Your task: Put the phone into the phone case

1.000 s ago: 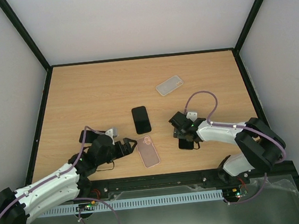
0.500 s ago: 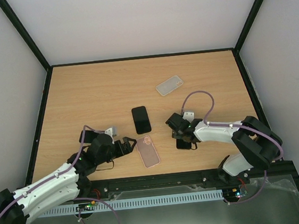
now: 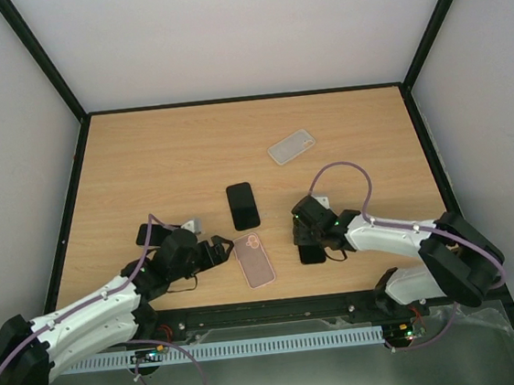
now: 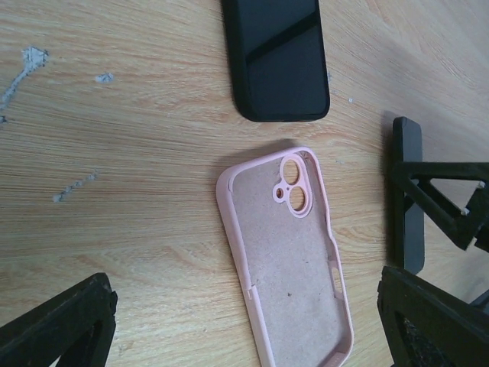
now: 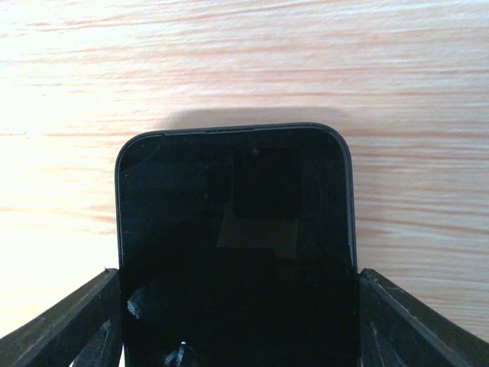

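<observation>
I see right gripper (image 3: 309,241) clamped across black phone (image 5: 237,229), presumably to lift. Left gripper (image 3: 220,250) gapes beside pink phone case (image 4: 286,267), probably to brace it.

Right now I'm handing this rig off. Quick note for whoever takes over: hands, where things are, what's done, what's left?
Left hand: open, empty, aimed at the pink phone case, which lies hollow side up on the table.
Right hand: closed against both long edges of a black phone, screen up, just right of the case and apparently just lifted.
Elsewhere: second black phone at mid-table, clear case farther back, only the phone near a hand.
Done: phone gripped and just lifted, nothing more.
Left: carry it over the pink case, line it up and press it in.
</observation>
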